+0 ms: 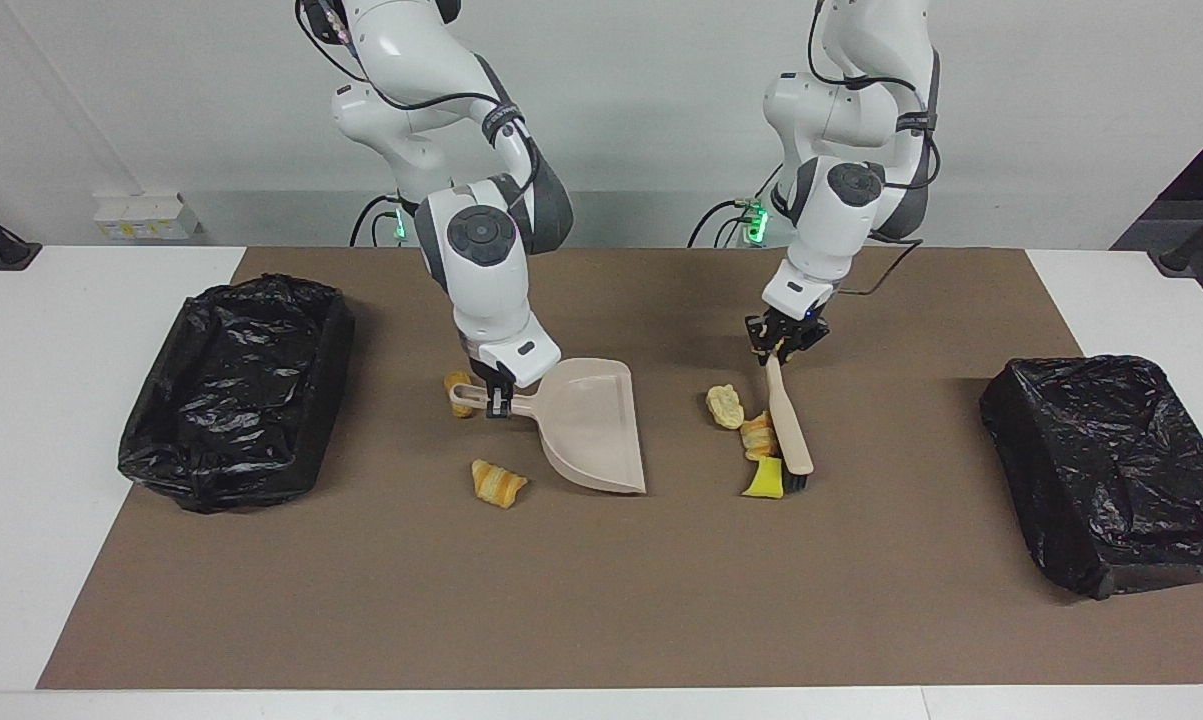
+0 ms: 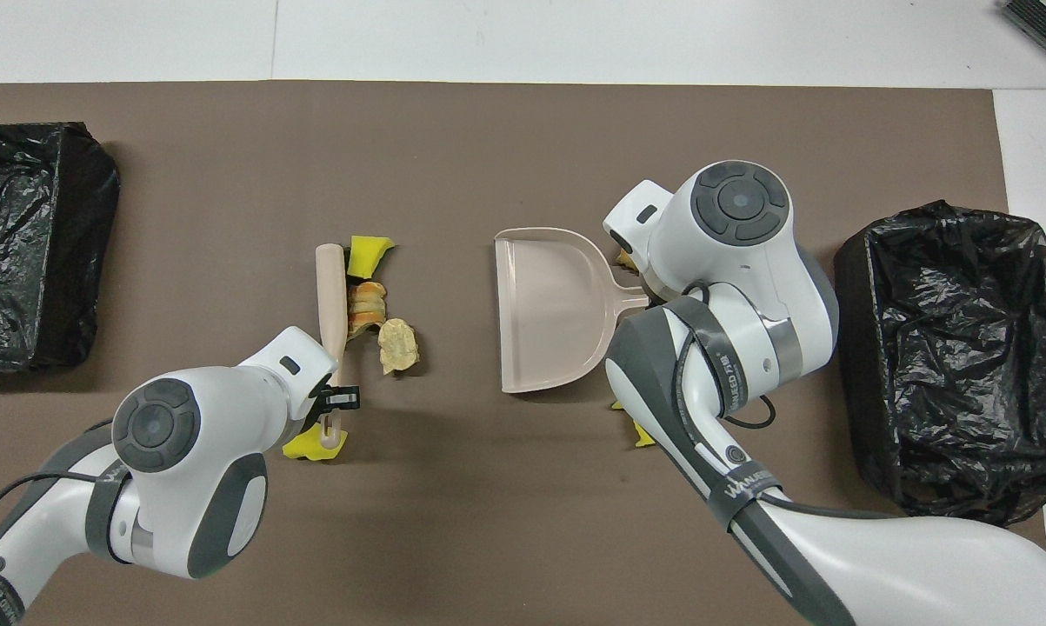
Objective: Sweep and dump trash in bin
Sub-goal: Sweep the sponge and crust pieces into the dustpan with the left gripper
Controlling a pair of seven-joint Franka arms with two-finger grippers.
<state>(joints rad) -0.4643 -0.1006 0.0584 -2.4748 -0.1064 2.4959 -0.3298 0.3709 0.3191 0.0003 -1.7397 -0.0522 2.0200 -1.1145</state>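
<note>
- Left tool [image 1: 783, 343] pinches the brush [image 1: 790, 432], its bristles against the trash [image 1: 758, 436].
- Right tool [image 1: 494, 392] pinches the dustpan [image 1: 588, 423] handle.

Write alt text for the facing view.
The left gripper holds a brush against a croissant bit and a yellow sponge chunk, facing a beige dustpan held by the right gripper. Black-lined bins sit at both ends of the brown mat.

Both arms low, left end effector [image 1: 783, 345] and right end effector [image 1: 494, 398] clamped.
</note>
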